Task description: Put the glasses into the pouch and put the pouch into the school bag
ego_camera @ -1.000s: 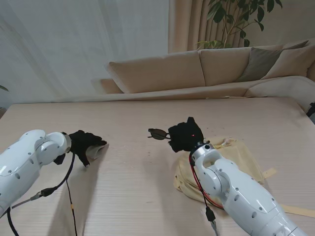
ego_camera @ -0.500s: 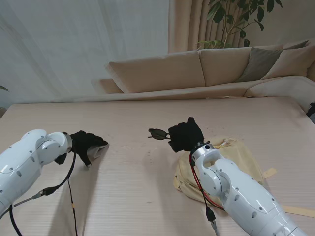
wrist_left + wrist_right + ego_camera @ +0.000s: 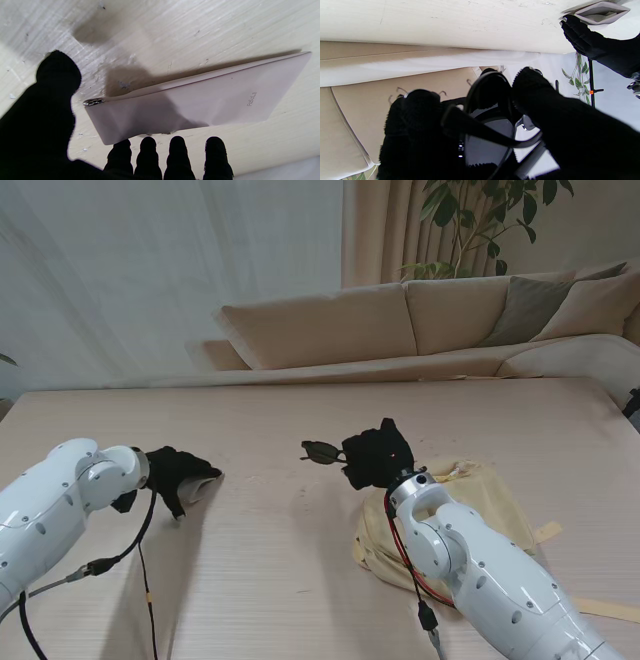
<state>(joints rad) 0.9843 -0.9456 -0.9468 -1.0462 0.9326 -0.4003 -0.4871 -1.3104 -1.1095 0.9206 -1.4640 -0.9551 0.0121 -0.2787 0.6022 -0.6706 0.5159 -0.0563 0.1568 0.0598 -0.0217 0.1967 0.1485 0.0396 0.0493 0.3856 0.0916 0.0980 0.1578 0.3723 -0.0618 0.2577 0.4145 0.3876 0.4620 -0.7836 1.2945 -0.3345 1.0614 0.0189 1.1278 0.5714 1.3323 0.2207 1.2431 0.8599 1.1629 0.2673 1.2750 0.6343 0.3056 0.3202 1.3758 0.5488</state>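
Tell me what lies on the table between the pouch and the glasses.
Nothing: in the stand view, only bare table separates the pouch at the left hand from the glasses held by the right hand.

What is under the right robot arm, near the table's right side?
A yellow cloth bag lies on the table there. The right robot arm covers its middle, so its opening cannot be seen.

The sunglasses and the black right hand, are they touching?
Touching. The right wrist view shows the right hand with its fingers closed around the dark sunglasses, the frame pinched between them.
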